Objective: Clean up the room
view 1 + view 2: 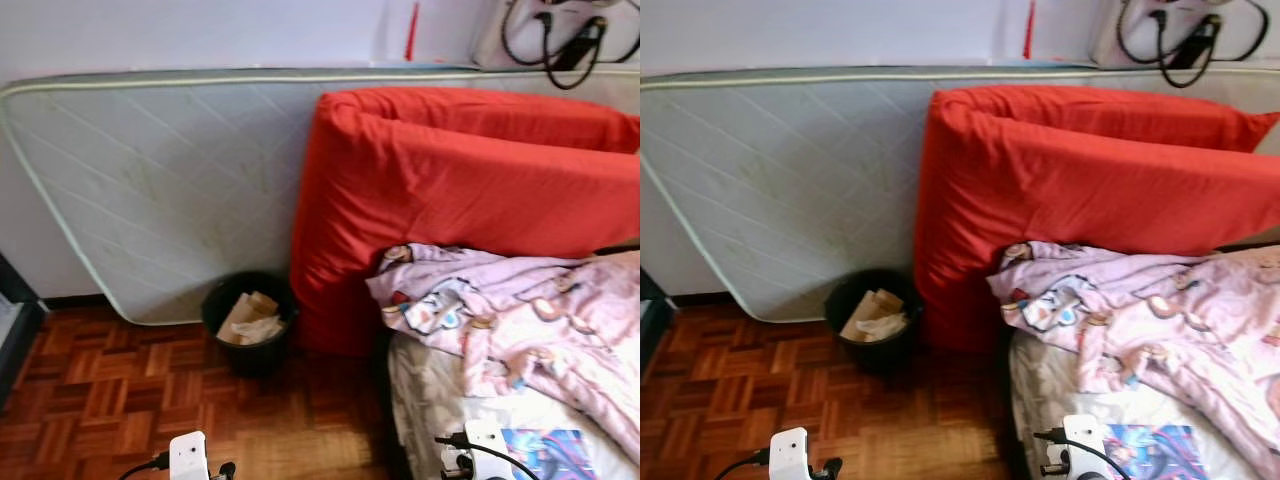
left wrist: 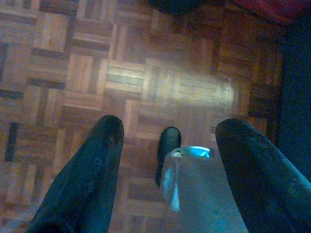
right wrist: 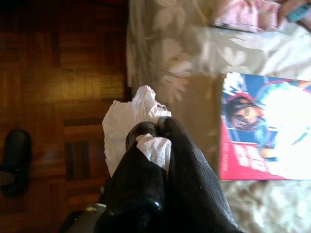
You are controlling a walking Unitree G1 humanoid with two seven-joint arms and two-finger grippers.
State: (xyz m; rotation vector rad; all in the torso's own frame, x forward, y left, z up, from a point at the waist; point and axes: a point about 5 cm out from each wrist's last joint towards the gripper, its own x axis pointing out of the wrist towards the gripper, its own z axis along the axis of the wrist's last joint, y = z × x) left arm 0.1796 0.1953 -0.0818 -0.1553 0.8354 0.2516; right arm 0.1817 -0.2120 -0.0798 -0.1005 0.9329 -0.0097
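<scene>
A black bin (image 1: 249, 322) holding crumpled paper and cardboard stands on the parquet floor against a white mattress, ahead and slightly left of me. My right gripper (image 3: 154, 132) is shut on a crumpled white tissue (image 3: 127, 127), held over the bed's near edge where the sheet meets the floor. My left gripper (image 2: 167, 133) hangs open above the parquet with nothing between its fingers. Both wrists (image 1: 188, 456) show at the bottom of the eye views.
A white mattress (image 1: 150, 180) leans on the wall, with a red mattress (image 1: 470, 190) propped beside it. The bed (image 1: 430, 400) at right carries a pink patterned blanket (image 1: 530, 320) and a colourful magazine (image 3: 265, 127). Dark furniture (image 1: 12, 330) sits at far left.
</scene>
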